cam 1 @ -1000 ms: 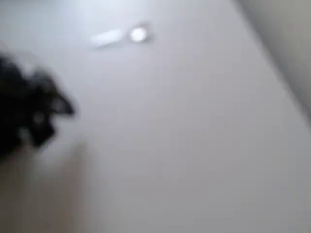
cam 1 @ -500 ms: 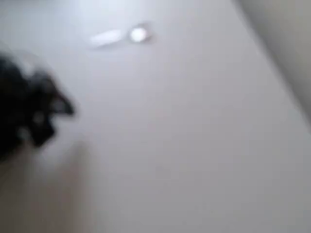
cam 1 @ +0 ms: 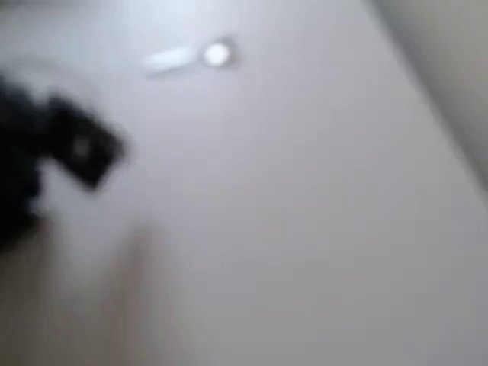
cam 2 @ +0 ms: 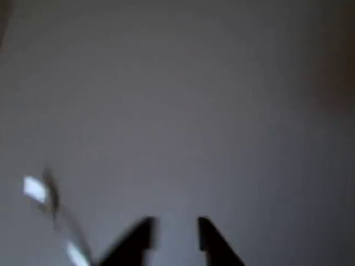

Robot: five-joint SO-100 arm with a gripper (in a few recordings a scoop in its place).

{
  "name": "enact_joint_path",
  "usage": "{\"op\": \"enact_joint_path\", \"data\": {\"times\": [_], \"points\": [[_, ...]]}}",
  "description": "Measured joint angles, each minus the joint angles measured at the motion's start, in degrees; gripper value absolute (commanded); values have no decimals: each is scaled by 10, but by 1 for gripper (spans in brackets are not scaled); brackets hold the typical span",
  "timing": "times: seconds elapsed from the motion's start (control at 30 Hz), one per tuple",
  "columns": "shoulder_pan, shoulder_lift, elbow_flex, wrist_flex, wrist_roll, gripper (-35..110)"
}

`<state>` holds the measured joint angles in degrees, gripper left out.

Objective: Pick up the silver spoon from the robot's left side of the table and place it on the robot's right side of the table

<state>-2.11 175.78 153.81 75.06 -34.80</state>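
Overhead view: approach stage, silver spoon not yet grasped.

Table (cam 1: 305, 229): a plain white surface, its straight edge running diagonally at upper right with grey floor (cam 1: 450, 61) beyond it. Arm: a dark, blurred mass at the left edge of the overhead view, with the end effector (cam 1: 88, 149) projecting toward the middle of the table. End effector (cam 2: 175, 235) in the wrist view: two dark fingertips standing apart with bare table between them, nothing clamped; this spacing is judged to be preparation for a grasp. Silver spoon (cam 1: 191, 57): lying flat near the top of the overhead view, bowl to the right, handle to the left, well apart from the end effector. Wrist view: the silver spoon (cam 2: 52, 216) sits at lower left, off the fingertip line, so realignment is judged necessary.
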Motion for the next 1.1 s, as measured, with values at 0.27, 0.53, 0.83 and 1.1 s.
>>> {"op": "enact_joint_path", "data": {"times": [0.27,0.53,0.83,1.1], "points": [[-199,-549,-507,156,-49,28],[-263,-1008,-996,239,-88,28],[-285,-1295,-1271,248,-108,28],[-287,-1395,-1353,248,-119,25]]}}
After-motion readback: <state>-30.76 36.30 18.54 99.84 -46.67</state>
